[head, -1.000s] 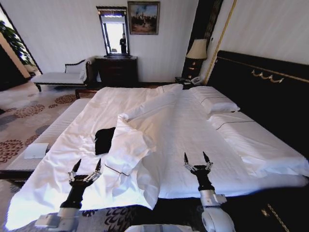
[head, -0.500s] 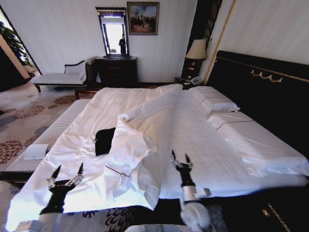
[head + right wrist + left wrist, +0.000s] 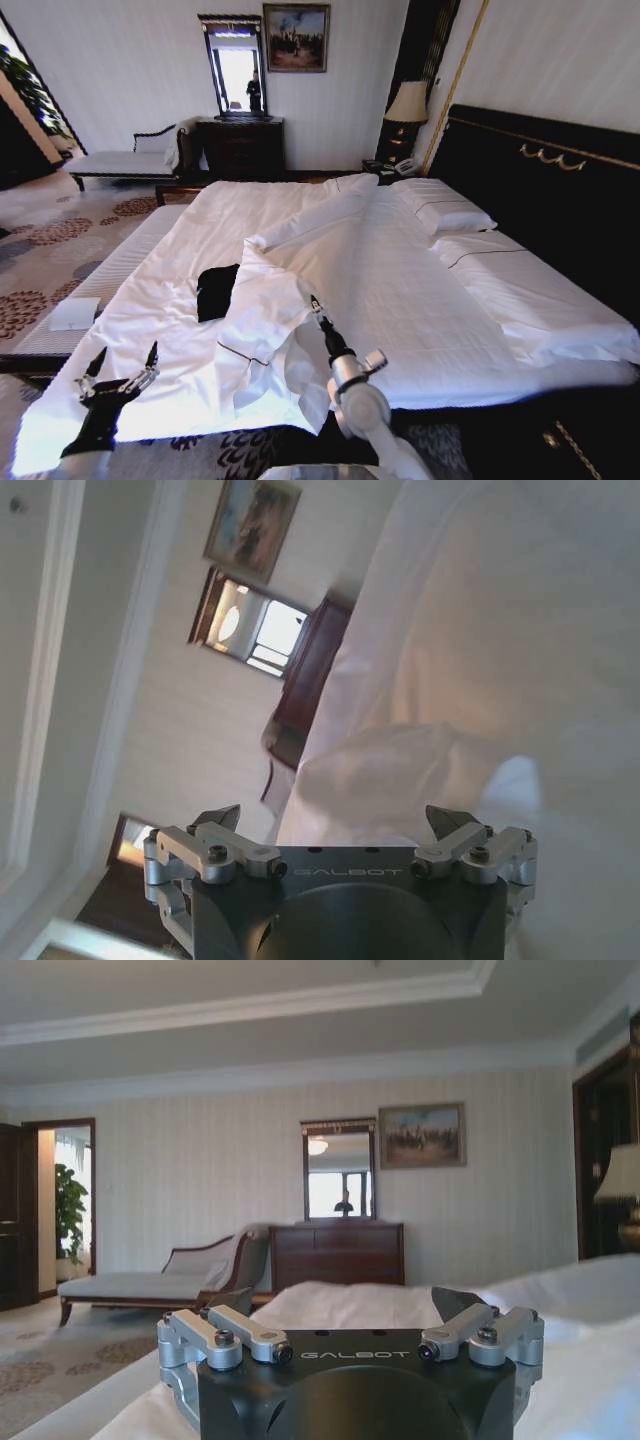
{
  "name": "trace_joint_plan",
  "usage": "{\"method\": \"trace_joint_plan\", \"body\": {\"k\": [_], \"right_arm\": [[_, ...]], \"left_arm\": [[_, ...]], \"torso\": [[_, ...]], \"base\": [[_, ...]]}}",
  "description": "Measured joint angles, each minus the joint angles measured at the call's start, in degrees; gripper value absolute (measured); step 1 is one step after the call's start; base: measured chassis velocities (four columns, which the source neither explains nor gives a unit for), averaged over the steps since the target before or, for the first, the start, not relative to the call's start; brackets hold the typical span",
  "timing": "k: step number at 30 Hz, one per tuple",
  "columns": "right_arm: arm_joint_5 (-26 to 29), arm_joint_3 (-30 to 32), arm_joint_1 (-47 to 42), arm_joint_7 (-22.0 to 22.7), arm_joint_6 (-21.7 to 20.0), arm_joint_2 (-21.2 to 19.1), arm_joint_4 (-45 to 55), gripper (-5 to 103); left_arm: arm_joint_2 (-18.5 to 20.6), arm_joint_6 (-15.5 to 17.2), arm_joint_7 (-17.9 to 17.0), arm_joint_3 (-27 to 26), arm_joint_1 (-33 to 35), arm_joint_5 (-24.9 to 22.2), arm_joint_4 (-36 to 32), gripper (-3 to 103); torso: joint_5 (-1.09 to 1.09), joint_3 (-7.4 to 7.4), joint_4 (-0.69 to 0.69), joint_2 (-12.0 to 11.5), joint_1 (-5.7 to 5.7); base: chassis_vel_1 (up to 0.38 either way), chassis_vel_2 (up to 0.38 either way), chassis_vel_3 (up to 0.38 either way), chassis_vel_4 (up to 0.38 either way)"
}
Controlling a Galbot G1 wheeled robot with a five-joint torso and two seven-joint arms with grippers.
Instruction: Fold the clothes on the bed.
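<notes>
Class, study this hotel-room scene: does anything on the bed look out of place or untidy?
Yes. The white duvet is rumpled and folded back on the bed, its corner spilling over the near edge. A black T-shirt lies bunched beside that fold, half tucked under it, not spread flat.

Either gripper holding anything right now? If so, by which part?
Nothing held. Left gripper and right gripper are both open and empty; the black T-shirt lies untouched on the bed.

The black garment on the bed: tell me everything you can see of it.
The black T-shirt lies as a small, dark, bunched heap of soft cloth on the white bed, towards its left side. The turned-back duvet fold covers its right edge. No lettering is visible. Neither the left gripper nor the right gripper touches it.
</notes>
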Motion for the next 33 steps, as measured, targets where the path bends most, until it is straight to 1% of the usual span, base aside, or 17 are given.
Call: {"method": "trace_joint_plan", "body": {"k": [4, 5, 9, 14, 23, 27, 29, 30, 33], "right_arm": [[-0.4, -3.0, 6.9, -0.2, -0.3, 0.4, -6.2, 100], [-0.4, -3.0, 6.9, -0.2, -0.3, 0.4, -6.2, 100], [-1.7, -5.9, 12.5, -0.1, -0.1, 0.9, -11.0, 100], [-2.1, -6.9, 14.9, -0.1, -0.1, 1.1, -13.3, 100], [-3.8, -8.6, 19.9, -0.3, -0.6, 1.1, -20.5, 100], [-4.1, -8.2, 20.4, 0.1, -0.7, 1.0, -19.7, 100], [-4.7, -7.8, 19.1, 1.3, -1.0, 0.3, -16.3, 100], [-4.7, -7.8, 19.1, 1.3, -1.0, 0.3, -16.3, 100], [-6.3, -6.8, 15.9, 2.8, -1.6, -1.0, -11.3, 100]], "left_arm": [[-0.5, 0.3, 0.1, 0.9, -0.1, -0.6, -2.0, 100], [-0.5, 0.3, 0.1, 0.9, -0.1, -0.6, -2.0, 100], [-0.9, 0.4, 0.2, 1.6, 0.0, -0.2, -2.5, 100], [-0.9, 0.4, 0.2, 1.7, -0.2, -0.2, -1.5, 100], [-0.2, 0.3, 0.1, 2.5, -1.3, -0.1, 1.1, 100], [0.2, 0.3, 0.1, 2.2, -1.4, -0.4, 1.5, 100], [0.6, 0.3, 0.0, 1.7, -1.5, -0.8, 2.0, 100], [0.6, 0.3, 0.0, 1.7, -1.5, -0.8, 2.0, 100], [0.8, 0.2, -0.1, 1.6, -1.7, -1.0, 2.6, 100]], "torso": [[0.00, 0.00, 0.01, 0.0, 0.00], [0.00, 0.00, 0.01, 0.0, 0.00], [0.00, 0.01, 0.00, 0.0, 0.01], [0.00, 0.00, 0.00, 0.0, 0.00], [0.00, 0.00, 0.01, 0.0, 0.01], [0.00, 0.00, 0.01, 0.0, 0.01], [0.00, 0.00, 0.01, 0.0, 0.01], [0.00, 0.00, 0.01, 0.0, 0.01], [0.00, 0.00, 0.00, 0.0, 0.00]], "base": [[0.000, 0.000, 0.000, 0.000], [0.000, 0.000, 0.000, 0.000], [0.000, 0.000, 0.000, 0.000], [0.000, 0.000, 0.000, 0.000], [0.000, 0.000, 0.000, 0.000], [0.000, 0.000, 0.000, 0.000], [0.000, 0.000, 0.000, 0.000], [0.000, 0.000, 0.000, 0.000], [0.000, 0.000, 0.000, 0.000]]}}
